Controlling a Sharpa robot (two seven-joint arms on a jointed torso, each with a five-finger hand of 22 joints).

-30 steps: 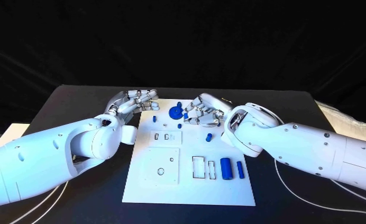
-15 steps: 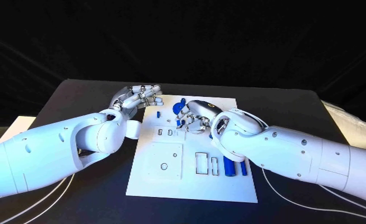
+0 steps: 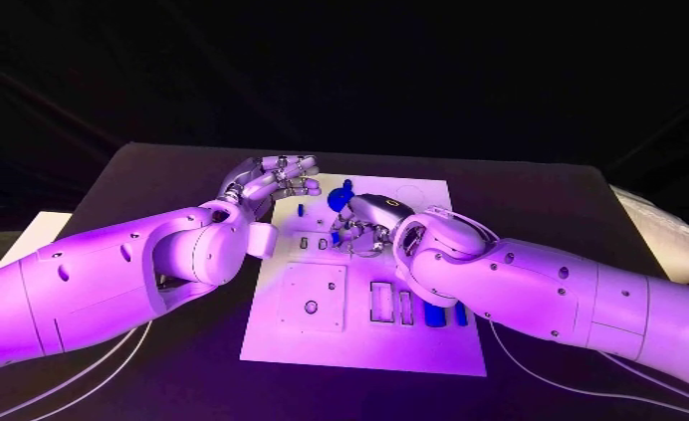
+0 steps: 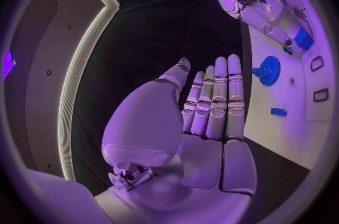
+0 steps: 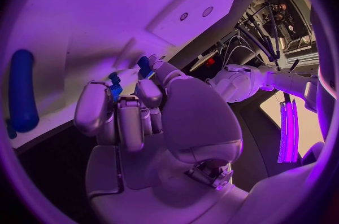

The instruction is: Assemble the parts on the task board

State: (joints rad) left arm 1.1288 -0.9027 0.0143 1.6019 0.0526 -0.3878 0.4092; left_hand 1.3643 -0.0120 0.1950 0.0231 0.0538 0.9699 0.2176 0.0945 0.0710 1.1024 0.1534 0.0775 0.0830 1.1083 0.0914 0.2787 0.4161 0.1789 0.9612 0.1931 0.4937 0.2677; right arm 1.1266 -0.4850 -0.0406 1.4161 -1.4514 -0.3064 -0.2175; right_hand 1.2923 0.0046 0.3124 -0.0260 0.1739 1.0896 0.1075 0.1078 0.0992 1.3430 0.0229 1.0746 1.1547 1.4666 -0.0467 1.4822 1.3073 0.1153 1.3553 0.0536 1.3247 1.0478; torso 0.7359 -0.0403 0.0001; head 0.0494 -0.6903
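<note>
The white task board (image 3: 288, 341) lies mid-table. My right hand (image 3: 367, 223) hovers over its far half with fingers curled down, and a small blue part (image 5: 115, 87) sits pinched at the fingertips (image 5: 93, 105). A blue gear (image 3: 341, 199) lies just beyond that hand, also the gear (image 4: 268, 70) in the left wrist view. My left hand (image 3: 279, 180) is at the board's far left corner, fingers (image 4: 217, 101) straight and together, holding nothing. A blue cylinder (image 3: 435, 315) lies on the near right of the board, partly behind my right arm; it is the cylinder (image 5: 22, 91) in the right wrist view.
A small blue peg (image 3: 298, 210) stands near the left hand, and a short blue piece (image 4: 278, 112) lies on the board (image 4: 282, 94). Rectangular slots (image 3: 380, 302) and a square plate (image 3: 312, 309) mark the near half. White cables trail on the table at both sides.
The camera has shifted. My right hand has come nearer and leftward over the board, away from the gear. The left hand stays at the far left corner.
</note>
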